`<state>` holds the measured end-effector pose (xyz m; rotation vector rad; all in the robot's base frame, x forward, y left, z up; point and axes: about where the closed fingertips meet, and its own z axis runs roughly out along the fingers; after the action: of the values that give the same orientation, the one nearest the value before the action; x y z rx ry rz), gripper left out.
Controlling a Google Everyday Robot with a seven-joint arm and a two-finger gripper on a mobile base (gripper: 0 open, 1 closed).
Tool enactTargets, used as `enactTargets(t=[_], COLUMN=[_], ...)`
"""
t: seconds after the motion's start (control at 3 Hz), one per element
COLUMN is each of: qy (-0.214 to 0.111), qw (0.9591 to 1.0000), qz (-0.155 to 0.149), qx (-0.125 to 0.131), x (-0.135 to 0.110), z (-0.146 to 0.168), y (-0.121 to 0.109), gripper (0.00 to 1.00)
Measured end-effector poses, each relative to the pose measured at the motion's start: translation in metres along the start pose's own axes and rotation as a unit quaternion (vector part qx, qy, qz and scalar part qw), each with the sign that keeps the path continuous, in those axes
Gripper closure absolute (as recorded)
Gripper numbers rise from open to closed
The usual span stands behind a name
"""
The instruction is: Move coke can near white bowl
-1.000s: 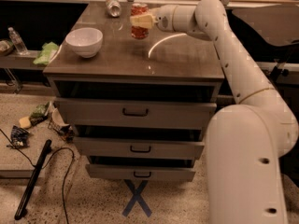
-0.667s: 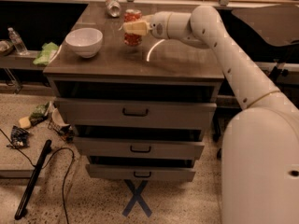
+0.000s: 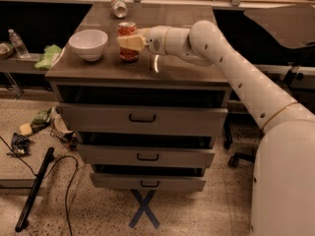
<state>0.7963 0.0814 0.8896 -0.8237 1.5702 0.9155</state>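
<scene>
The red coke can [image 3: 128,30] stands upright on the wooden cabinet top [image 3: 172,65], a short way right of the white bowl [image 3: 89,44]. My gripper [image 3: 129,42] reaches in from the right and its cream fingers are opening around the can's middle. The can's lower part looks to touch the tabletop or sit just above it; I cannot tell which. The bowl is round, glossy and empty, near the left front corner.
A silver crushed-looking can [image 3: 118,7] lies at the back of the top. The cabinet has three drawers [image 3: 142,118] below. A water bottle [image 3: 18,44] and a green cloth [image 3: 48,56] sit on a low shelf at left. Cables and litter lie on the floor.
My gripper has carried the coke can leftward and toward the front of the top, bringing it close to the white bowl. The bowl has not moved.
</scene>
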Motion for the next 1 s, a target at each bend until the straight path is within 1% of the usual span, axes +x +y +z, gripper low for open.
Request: enactTargets(t=[0.67,1.0], qy=[-0.036,-0.042], qw=[0.9990,0.9987], qz=[-0.022,-0.027], qx=[-0.011,-0.009], x=[-0.010,-0.013], z=[0.021,0.022], y=[0.020,0.023], gripper=[0.05,0.00])
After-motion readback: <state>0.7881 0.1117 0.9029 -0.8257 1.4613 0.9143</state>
